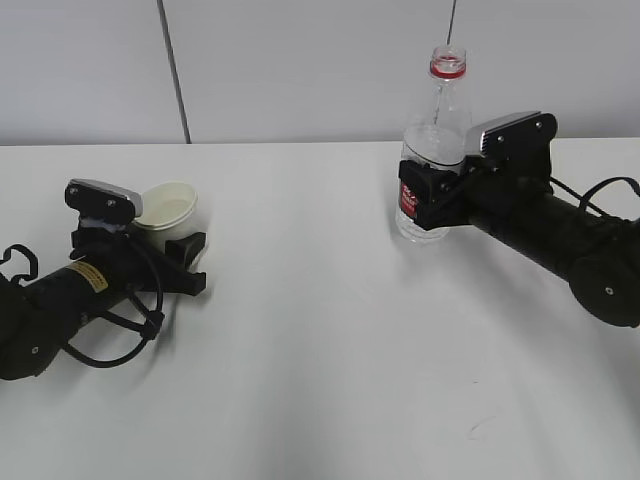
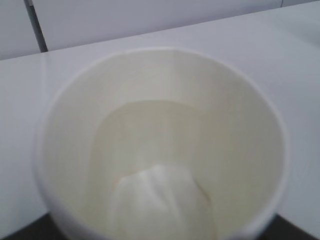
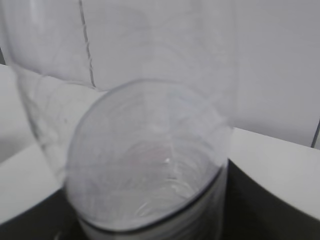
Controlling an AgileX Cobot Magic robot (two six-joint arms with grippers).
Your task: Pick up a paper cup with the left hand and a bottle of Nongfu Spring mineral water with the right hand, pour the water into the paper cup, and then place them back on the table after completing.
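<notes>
The left hand (image 1: 185, 262) lay low on the table (image 1: 320, 380) at the left, its claw closed round the paper cup (image 1: 165, 205), which was tilted with its mouth turned up and toward the camera. At the right, the right hand (image 1: 425, 195) gripped the bottle (image 1: 436, 150) at its red label band; the bottle stood upright with its base at or just above the tabletop, and which cannot be told. Its neck bore a red ring and no cap. The two vessels were well apart.

Risks, as judged — the cup already leaned, so any water (image 3: 150, 185) in it could spill when lifted or set down; thin paper walls could buckle under a tight squeeze. The uncapped bottle could slop if swung quickly.

Materials: the cup was a matte, cream-white cone with a rolled rim, its inside showing a faint curved line that may be a water level; the bottle was clear, thin ribbed plastic — still partly full — over a smooth white matte table
</notes>
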